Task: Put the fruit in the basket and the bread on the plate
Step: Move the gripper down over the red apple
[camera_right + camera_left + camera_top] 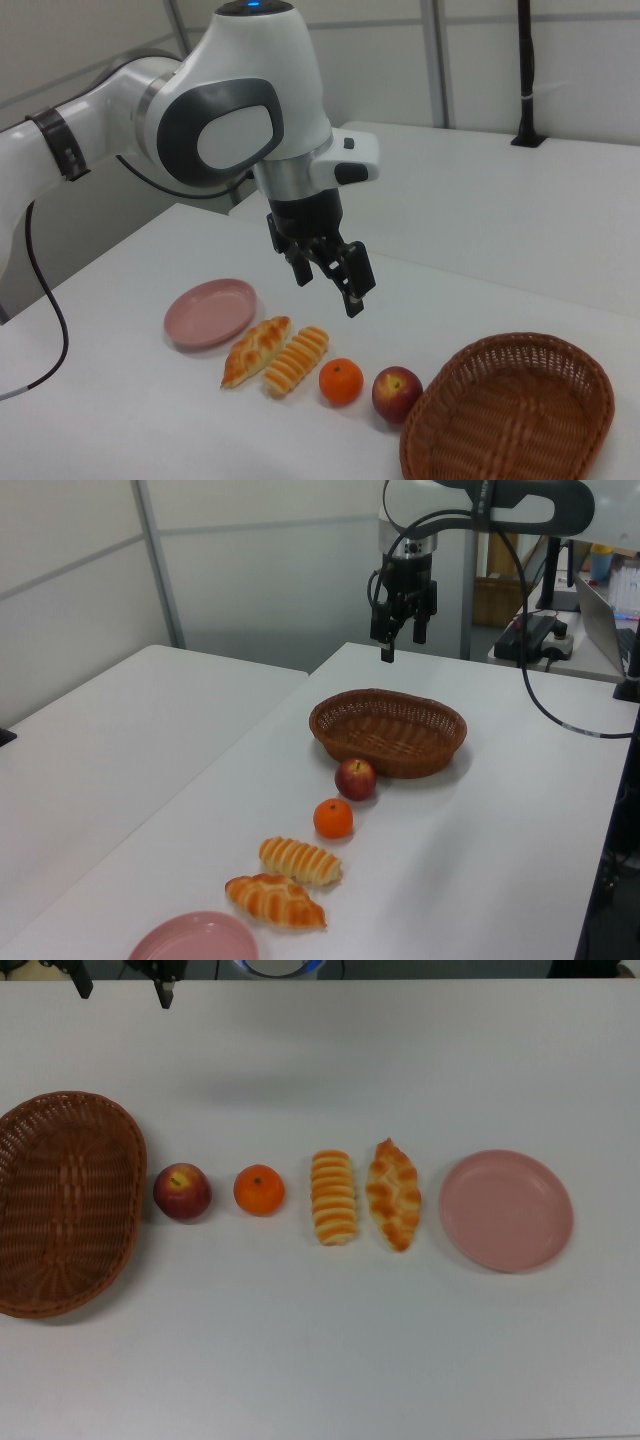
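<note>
On the white table (300,1360) five task items and a basket lie in one row, none touching. From the top view's left: the large oval reddish-brown wicker basket (68,1203), the dark red apple with a yellowish patch (182,1192) just beside its rim, the bright orange tangerine (259,1190), the ridged golden loaf with pale and orange stripes (333,1198), the leaf-shaped braided pastry with pointed ends (394,1194), and the round flat pink plate (506,1210). The basket and plate hold nothing.

The white robot arm's black gripper (330,268) hangs above the table, apart from everything, its jaws released and holding nothing. In the left view it hovers high above the table. A second white table (120,730) stands alongside, and a laptop (600,615) sits at the left view's right edge.
</note>
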`<control>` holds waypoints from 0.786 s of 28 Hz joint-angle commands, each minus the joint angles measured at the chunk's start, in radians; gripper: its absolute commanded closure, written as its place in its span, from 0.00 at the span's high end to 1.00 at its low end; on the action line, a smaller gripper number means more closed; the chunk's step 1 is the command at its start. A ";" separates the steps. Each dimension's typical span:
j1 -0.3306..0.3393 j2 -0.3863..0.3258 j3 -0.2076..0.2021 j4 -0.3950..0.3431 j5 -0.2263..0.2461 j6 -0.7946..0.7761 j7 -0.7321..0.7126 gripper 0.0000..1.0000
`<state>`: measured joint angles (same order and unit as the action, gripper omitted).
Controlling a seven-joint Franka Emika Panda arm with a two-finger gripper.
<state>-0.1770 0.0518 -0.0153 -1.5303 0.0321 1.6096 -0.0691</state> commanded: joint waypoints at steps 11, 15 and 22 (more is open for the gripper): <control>0.109 0.193 0.008 -0.011 -0.037 0.260 0.058 1.00; 0.142 0.246 0.006 -0.011 -0.061 0.297 0.066 1.00; 0.180 0.345 0.006 -0.024 -0.195 0.392 0.202 1.00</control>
<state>-0.0198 0.3516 -0.0018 -1.5479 -0.0871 1.9527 0.0391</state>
